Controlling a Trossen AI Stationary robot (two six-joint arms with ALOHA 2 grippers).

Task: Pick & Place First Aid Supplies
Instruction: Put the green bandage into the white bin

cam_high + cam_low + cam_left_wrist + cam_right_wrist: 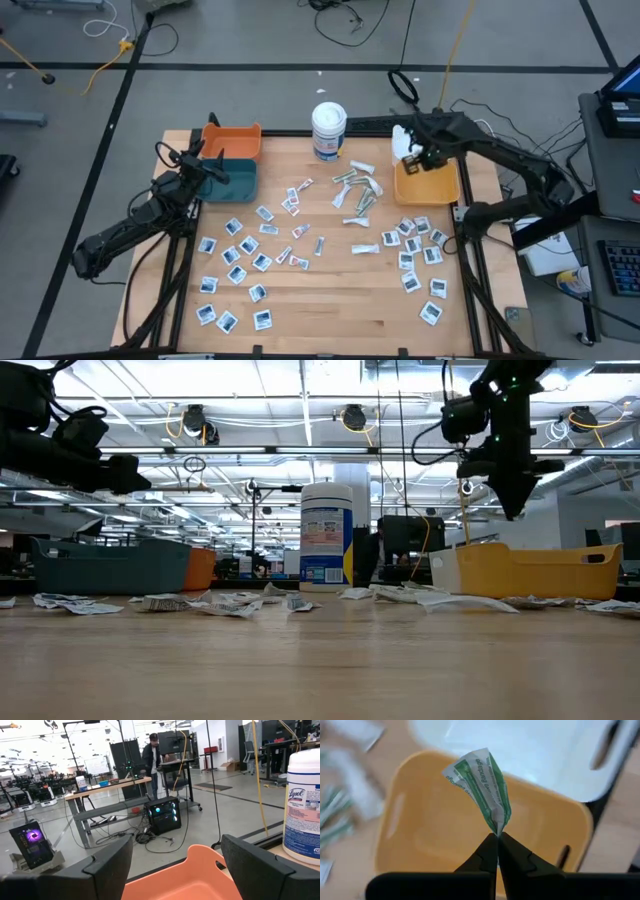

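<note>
At the upper right of the table, the right gripper pinches a green-printed bandage packet above the yellow bin, apparently poised to drop it in, while the left gripper hangs wide open over the orange bin.

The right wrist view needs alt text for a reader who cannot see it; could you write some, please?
The right gripper is shut on a crumpled green-and-white bandage packet, held above an empty yellow bin. A white bin sits beyond it.

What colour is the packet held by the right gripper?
Green and white packet, clearest in the right wrist view.
</note>
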